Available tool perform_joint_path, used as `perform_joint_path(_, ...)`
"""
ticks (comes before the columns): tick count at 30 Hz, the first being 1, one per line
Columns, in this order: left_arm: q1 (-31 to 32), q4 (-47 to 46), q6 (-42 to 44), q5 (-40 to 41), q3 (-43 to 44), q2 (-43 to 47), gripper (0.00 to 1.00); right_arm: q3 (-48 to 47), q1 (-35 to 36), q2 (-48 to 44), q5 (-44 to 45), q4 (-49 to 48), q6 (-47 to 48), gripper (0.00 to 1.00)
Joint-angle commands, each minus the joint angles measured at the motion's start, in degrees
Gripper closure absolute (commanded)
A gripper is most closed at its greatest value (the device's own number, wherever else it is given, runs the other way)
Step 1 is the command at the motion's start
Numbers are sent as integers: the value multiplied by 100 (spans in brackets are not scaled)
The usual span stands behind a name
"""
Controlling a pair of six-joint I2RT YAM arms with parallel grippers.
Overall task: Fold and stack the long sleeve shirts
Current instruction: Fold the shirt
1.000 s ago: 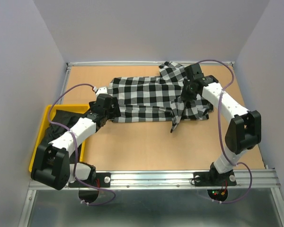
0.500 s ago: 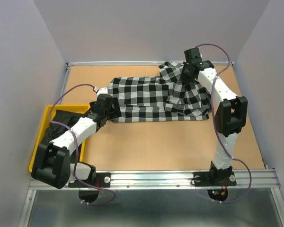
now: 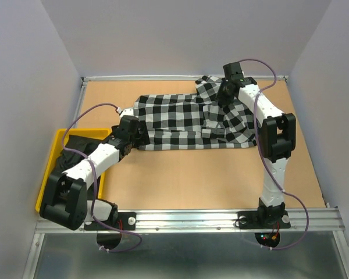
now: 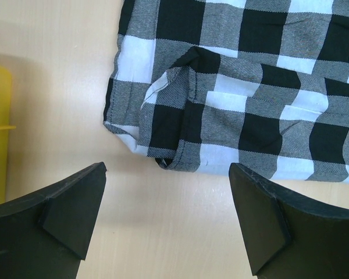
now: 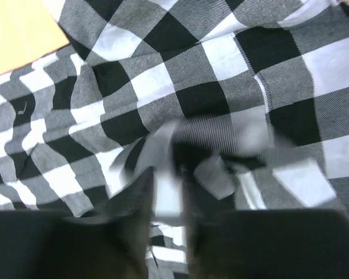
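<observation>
- The check shirt (image 3: pixel 180 119) lies spread on the far half of the counter (image 3: pixel 192 174), its length running left to right, in large black and white squares
- Its right end is bunched into loose folds near the back rail, while the left part lies flatter
- In the left wrist view its near left hem corner (image 4: pixel 163 145) curls up in a small fold on the bare wood
- The black shirt (image 3: pixel 72 145) sits crumpled in the yellow bin (image 3: pixel 53 152) at the counter's left edge, apart from the check shirt, and the left arm (image 3: pixel 102 157) passes over it
- The left jaws stand wide, just short of that curled hem corner, with one dark finger (image 4: pixel 64 215) on each side and only bare counter between them
- The right arm (image 3: pixel 262 113) reaches over the bunched right end of the check shirt, and the right jaws point down into the cloth
- The right wrist view is blurred: a ridge of check cloth seems to run up between the dark fingers (image 5: pixel 104 238), and the gap looks narrow
- I cannot tell whether the right jaws clamp that ridge or only stand around it
</observation>
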State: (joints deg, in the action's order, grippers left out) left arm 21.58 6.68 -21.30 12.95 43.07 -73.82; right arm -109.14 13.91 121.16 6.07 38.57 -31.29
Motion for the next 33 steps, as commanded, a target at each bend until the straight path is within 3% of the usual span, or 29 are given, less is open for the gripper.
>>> perform_joint_path(1, -14, -53, 12, -56, 8, -27, 2, -152, -29, 136, 9, -341, 52, 55)
perform_joint_path(5, -23, -44, 12, -38, -9, -36, 2, 191, -29, -197, -158, -411, 579, 34)
perform_joint_path(9, -14, -52, 20, -38, 26, -88, 1, 1251, -29, -689, -229, -569, 817, 33)
perform_joint_path(20, -14, -52, 21, -47, 61, -194, 1, 2889, -152, -1139, -456, -1043, 387, 47)
perform_joint_path(26, -14, -9, 21, -21, 79, -220, 1, 3153, -170, -1095, -756, -1360, 308, 48)
perform_joint_path(33, -14, 18, 20, 23, 79, -229, 1, 3110, -187, -1244, -1134, -1475, 474, 62)
